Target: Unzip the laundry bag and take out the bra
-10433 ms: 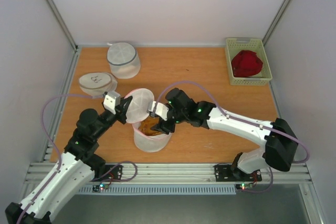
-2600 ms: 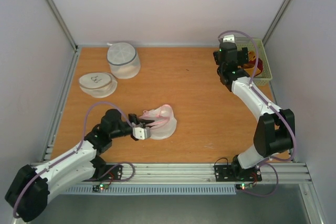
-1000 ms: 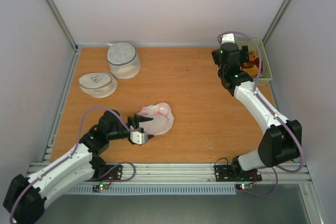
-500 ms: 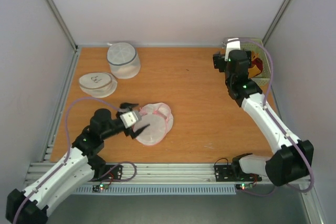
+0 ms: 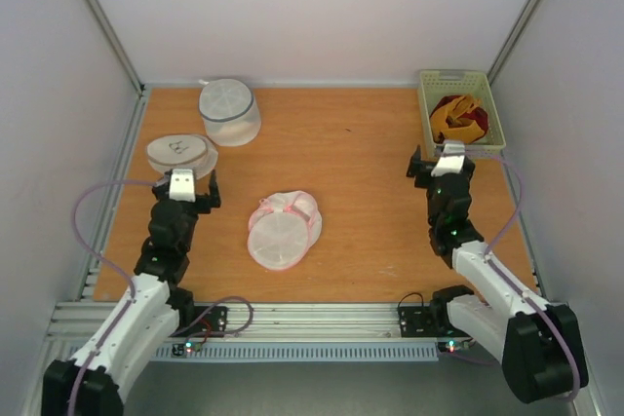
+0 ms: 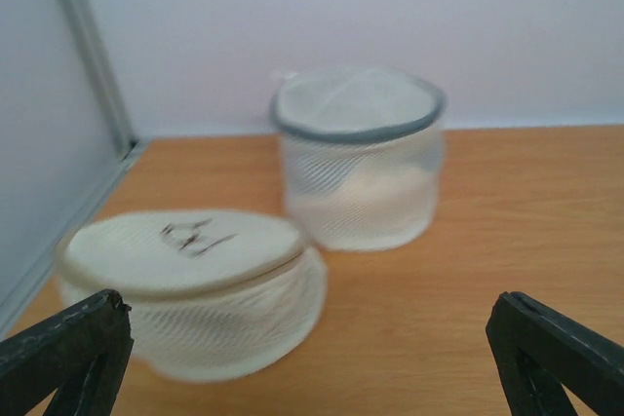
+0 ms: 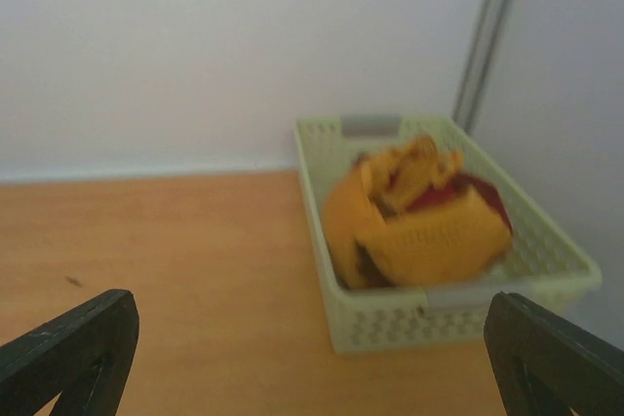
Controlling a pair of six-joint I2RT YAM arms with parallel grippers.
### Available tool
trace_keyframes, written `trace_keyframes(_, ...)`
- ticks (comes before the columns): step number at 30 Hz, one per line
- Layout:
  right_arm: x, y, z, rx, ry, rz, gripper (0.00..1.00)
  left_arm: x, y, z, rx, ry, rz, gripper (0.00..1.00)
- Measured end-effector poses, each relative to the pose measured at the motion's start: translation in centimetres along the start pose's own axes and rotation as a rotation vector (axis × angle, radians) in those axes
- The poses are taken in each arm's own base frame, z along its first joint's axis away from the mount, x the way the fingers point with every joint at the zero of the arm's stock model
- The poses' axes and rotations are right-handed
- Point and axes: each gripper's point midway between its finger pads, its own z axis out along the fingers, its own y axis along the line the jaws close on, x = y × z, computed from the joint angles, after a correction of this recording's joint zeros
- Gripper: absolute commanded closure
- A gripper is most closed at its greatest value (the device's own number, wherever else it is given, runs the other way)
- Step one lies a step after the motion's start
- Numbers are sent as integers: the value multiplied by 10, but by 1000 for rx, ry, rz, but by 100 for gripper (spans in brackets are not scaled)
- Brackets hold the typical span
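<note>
In the top view, your left gripper sits at the left of the frame with its jaws spread wide and nothing between them. Its wrist camera looks past both fingertips at the flatter round bag with the dark mark and, behind it, the mesh drum with the grey band. Your right gripper is at the right of the frame, its jaws also wide apart and empty, facing the pale green basket in the upper right corner. The bra lies bunched inside that basket, orange-yellow folds with dark red showing through. The laundry bag lies slumped on the wooden table just left of centre, its pink band visible, well apart from both grippers.
</note>
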Motion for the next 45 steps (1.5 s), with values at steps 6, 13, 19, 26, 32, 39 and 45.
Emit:
trace_keyframes(6,73,-26,-3,82,19,30,1,49,51,11,-178,101,-60,1)
trace_keyframes(13,103,-25,6,85,-2,1,2,77,60,22,-173,153,-103,1)
trace_keyframes(19,117,-19,17,58,-25,-32,2,95,50,52,-111,224,-125,1)
trace_keyframes(26,98,-12,39,3,-62,-25,1,92,41,101,-49,230,-127,1)
trace_keyframes(32,100,-13,45,-10,-43,-24,2,112,30,108,13,276,-117,1)
trace_keyframes(39,105,-11,45,-22,-25,-29,1,106,20,110,57,256,-83,1)
trace_keyframes(45,107,-10,45,-26,-16,-31,2,105,19,111,63,250,-66,1)
